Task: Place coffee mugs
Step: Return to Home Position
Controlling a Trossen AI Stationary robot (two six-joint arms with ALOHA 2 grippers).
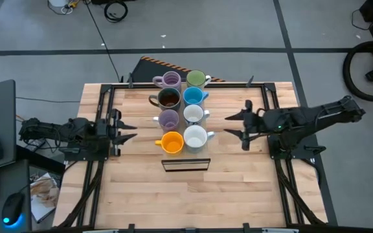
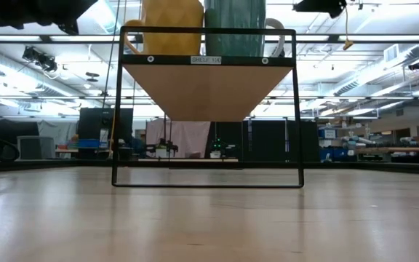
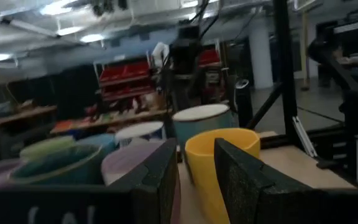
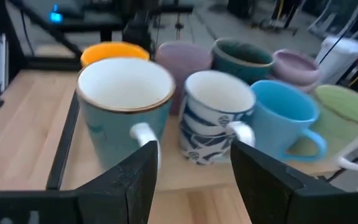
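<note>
- orange mug [image 1: 171, 142]: plain orange
- lilac mug [image 1: 168, 80] and second lilac mug [image 1: 168, 119]: soft purple
- teal mug [image 4: 124, 106]: teal-blue outside, white inside, brownish rim
- patterned mug [image 4: 216, 115]: white with dark blue bands
- blue mug [image 4: 284, 118]: plain light blue
- green mug [image 4: 344, 115]: pale green, white handle
- dark mug [image 1: 168, 98]: dark brown inside
- shelf [image 2: 166, 60]: black frame, pale wood board
- table [image 1: 238, 188]: light wood planks
</note>
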